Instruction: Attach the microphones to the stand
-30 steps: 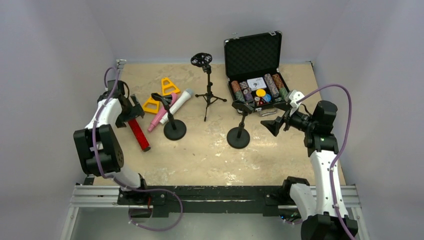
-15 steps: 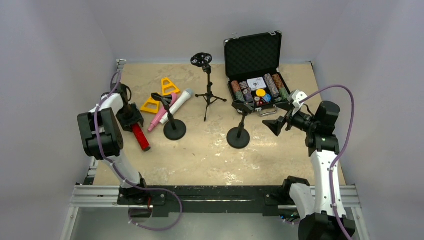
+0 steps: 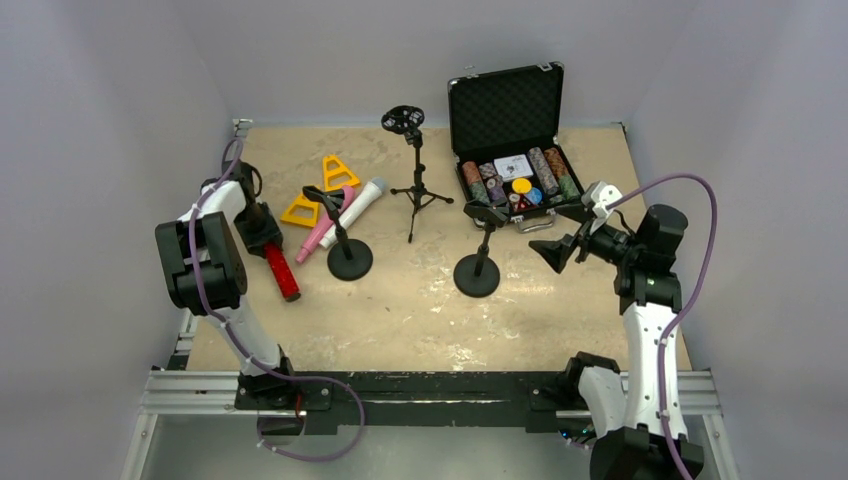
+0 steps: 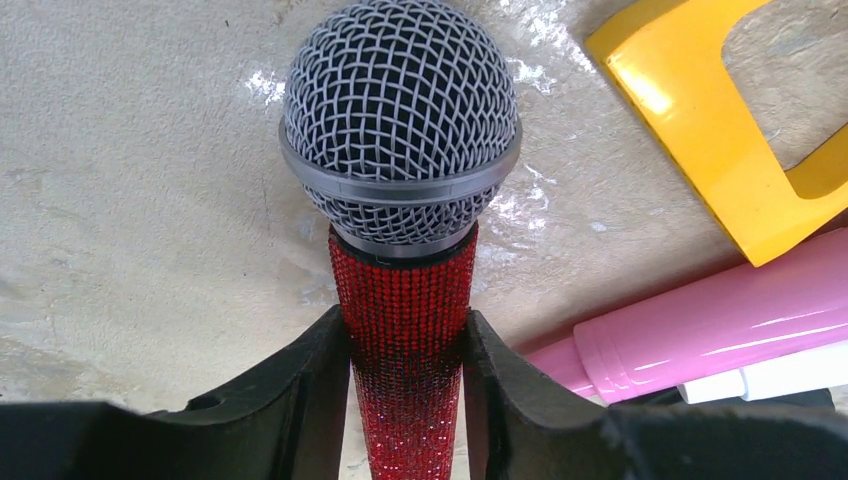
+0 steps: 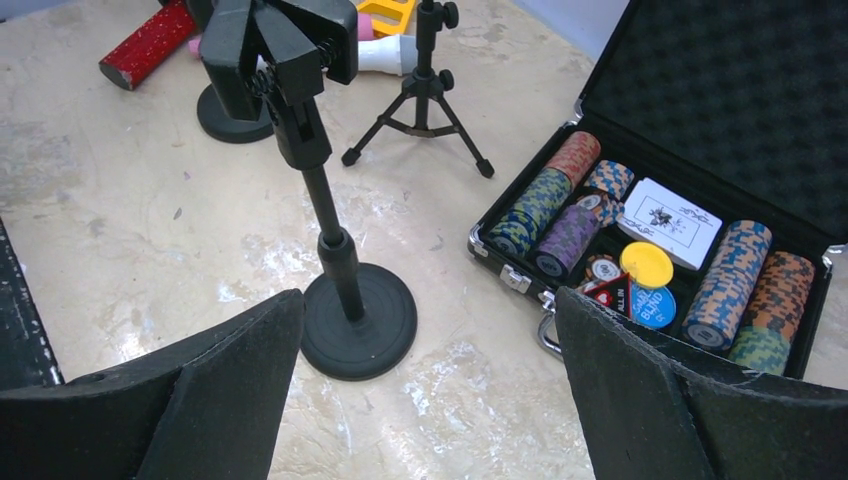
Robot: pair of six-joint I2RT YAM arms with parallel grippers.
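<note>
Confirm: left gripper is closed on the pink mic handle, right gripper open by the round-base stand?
No. The left gripper grips the red microphone, not the pink microphone lying beside it; the left wrist view shows this. The right gripper is open by the round-base stand, as stated.

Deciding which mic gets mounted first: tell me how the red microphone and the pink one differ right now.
The red microphone has a glittery body and a grey mesh head; the pink microphone is smooth and glossy. The red one sits between the fingers of the left gripper, which press both sides of its handle; the pink one lies free beside the white microphone. Neither is on a stand.
</note>
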